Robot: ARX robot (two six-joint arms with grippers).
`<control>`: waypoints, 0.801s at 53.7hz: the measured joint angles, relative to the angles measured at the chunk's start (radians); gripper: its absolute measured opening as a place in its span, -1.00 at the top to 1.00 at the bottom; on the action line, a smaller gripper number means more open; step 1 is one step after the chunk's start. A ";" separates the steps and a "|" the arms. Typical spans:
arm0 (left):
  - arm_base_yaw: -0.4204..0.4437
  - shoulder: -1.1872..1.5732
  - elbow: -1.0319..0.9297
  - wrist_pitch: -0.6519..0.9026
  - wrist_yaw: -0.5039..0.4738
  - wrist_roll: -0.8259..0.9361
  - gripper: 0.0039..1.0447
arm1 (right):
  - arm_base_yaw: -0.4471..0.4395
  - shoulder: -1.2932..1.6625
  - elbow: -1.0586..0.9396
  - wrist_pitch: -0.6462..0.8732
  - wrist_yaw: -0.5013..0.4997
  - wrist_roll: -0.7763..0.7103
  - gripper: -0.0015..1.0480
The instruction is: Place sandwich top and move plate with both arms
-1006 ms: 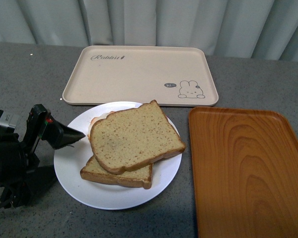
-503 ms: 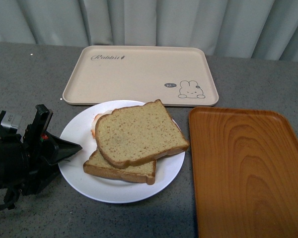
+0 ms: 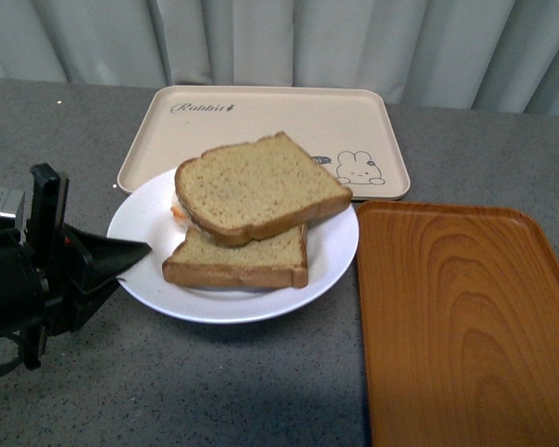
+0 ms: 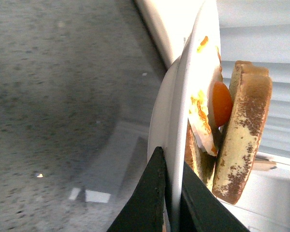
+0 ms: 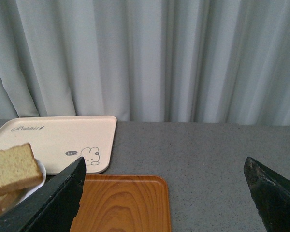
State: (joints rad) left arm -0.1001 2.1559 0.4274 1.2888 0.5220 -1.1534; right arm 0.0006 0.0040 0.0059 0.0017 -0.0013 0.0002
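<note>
The white plate [image 3: 328, 263] is held up off the grey table, and my left gripper [image 3: 135, 253] is shut on its left rim. The sandwich top [image 3: 256, 182], a tan speckled slice, lies skewed over a lower slice [image 3: 242, 261]. In the left wrist view the two black fingers pinch the plate [image 4: 176, 121] edge-on at my left gripper [image 4: 173, 193]. A fried egg [image 4: 221, 102] shows between the lower slice and the sandwich top [image 4: 246, 125]. My right gripper [image 5: 162, 193] hangs open above the table, apart from the plate [image 5: 41, 170] and the sandwich top [image 5: 12, 166]. It is out of the front view.
A beige rabbit-marked tray [image 3: 261, 121] lies behind the plate, which overlaps its near edge in the front view. An orange wood-grain tray [image 3: 456, 317] lies to the right of the plate, also under the right gripper as the orange tray [image 5: 121, 203]. Grey curtains close off the back.
The plate with the sandwich has risen off the table and shifted back toward the beige tray, carried by the left gripper on its rim. The top slice has turned slightly.
</note>
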 joint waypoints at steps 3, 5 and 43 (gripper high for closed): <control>0.000 -0.011 -0.006 0.060 0.019 -0.031 0.93 | 0.000 0.000 0.000 0.000 0.000 0.000 -0.83; 0.000 -0.025 -0.005 0.079 0.025 -0.051 0.93 | 0.000 0.000 0.000 0.000 0.000 0.000 -0.83; -0.116 0.135 0.642 -0.451 -0.190 -0.073 0.93 | 0.000 0.000 0.000 0.000 0.000 0.000 -0.83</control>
State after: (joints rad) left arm -0.2161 2.2913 1.0695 0.8383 0.3321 -1.2266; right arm 0.0006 0.0040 0.0059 0.0017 -0.0013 0.0002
